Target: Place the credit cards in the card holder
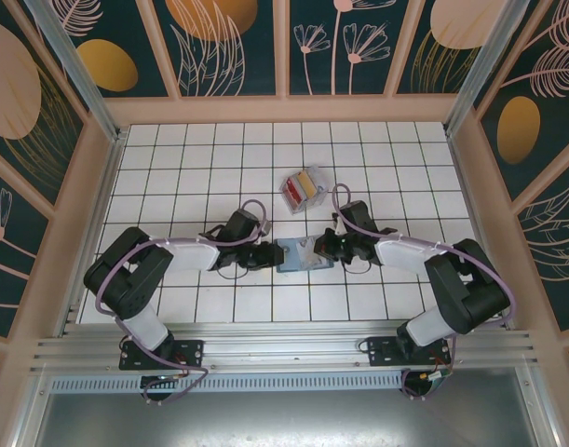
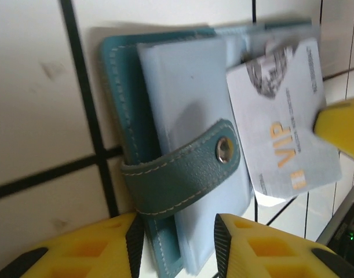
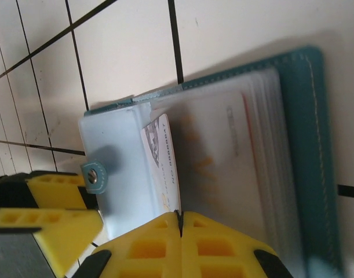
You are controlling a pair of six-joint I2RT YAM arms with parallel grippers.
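Note:
The teal-blue card holder (image 1: 301, 255) lies open on the tiles between both grippers. In the left wrist view its strap with a snap (image 2: 182, 168) wraps over the pale blue pocket pages (image 2: 182, 98). My left gripper (image 2: 179, 231) is open, its fingers straddling the holder's near edge at the strap. My right gripper (image 3: 181, 217) is shut on a pale credit card printed VIP (image 2: 281, 133), held edge-on against the clear pocket pages (image 3: 223, 150). More credit cards, red and yellow (image 1: 304, 184), stand stacked farther back.
The red and yellow cards sit in a small clear plastic box (image 1: 291, 193) about two tiles behind the holder. White tiled floor (image 1: 191, 168) spreads all round, bounded by dark teal patterned walls in pale wooden frames. The left gripper's yellow fingers (image 3: 49, 214) show at the lower left of the right wrist view.

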